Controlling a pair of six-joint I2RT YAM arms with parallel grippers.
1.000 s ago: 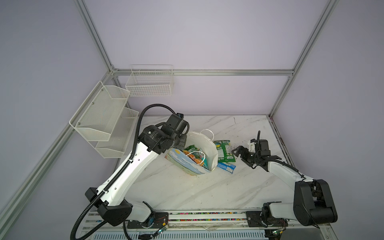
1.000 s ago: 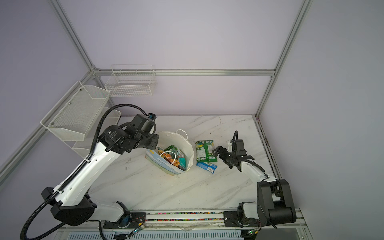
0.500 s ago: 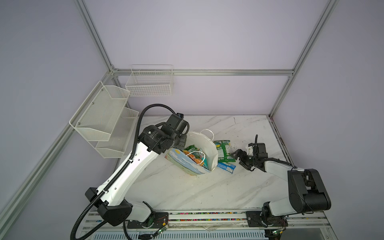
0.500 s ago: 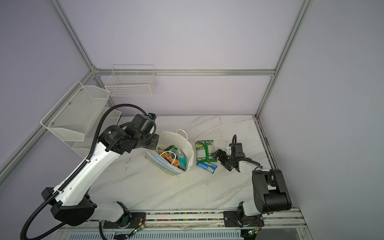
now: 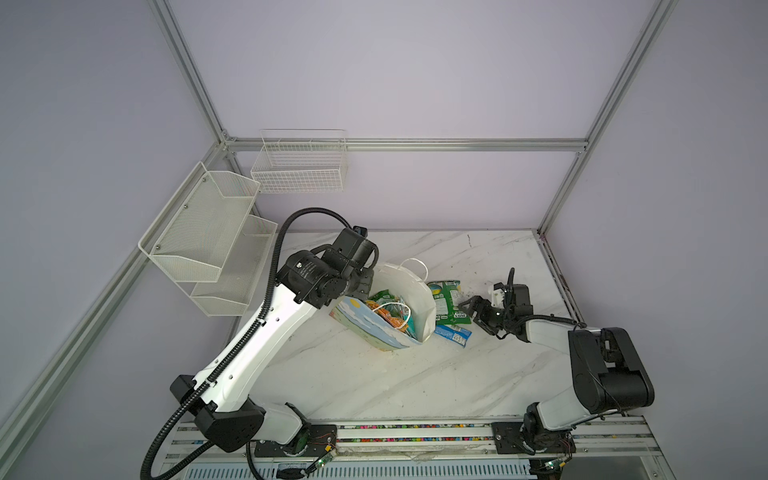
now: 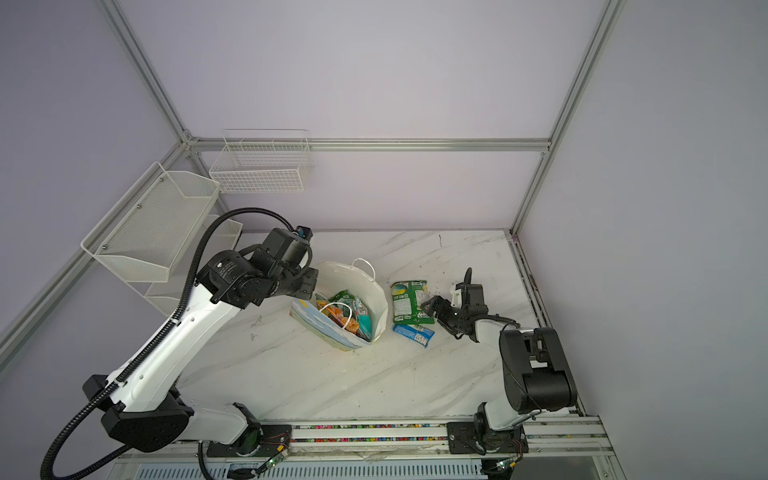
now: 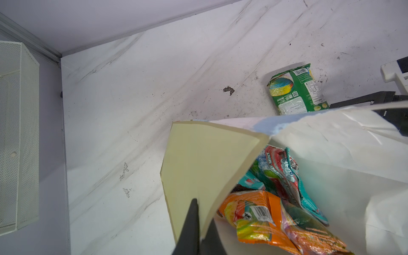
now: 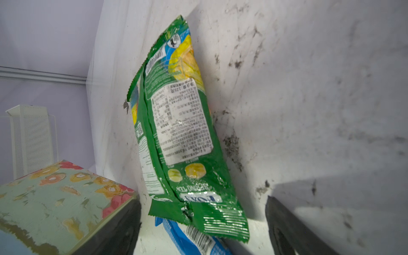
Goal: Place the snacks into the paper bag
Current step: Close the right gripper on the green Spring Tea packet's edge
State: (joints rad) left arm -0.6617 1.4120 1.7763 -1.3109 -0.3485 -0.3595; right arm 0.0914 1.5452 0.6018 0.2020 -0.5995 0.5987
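The paper bag lies tilted on the marble table, mouth open upward. My left gripper is shut on its cream rim flap. Inside lie an orange packet, a teal packet and other snacks. To the right of the bag, a green bag lies flat, its end over a small blue packet. My right gripper is open, one finger on each side of the green bag's near end.
The bag's flowered outer side is close beside one right finger. A white wire basket hangs on the back wall. Two mesh shelves hang on the left wall. An aluminium frame post stands at the table's back right corner.
My right gripper has come down towards the table until its fingers straddle the green bag's end, and its jaws have narrowed slightly. The left arm and the bag have not moved.
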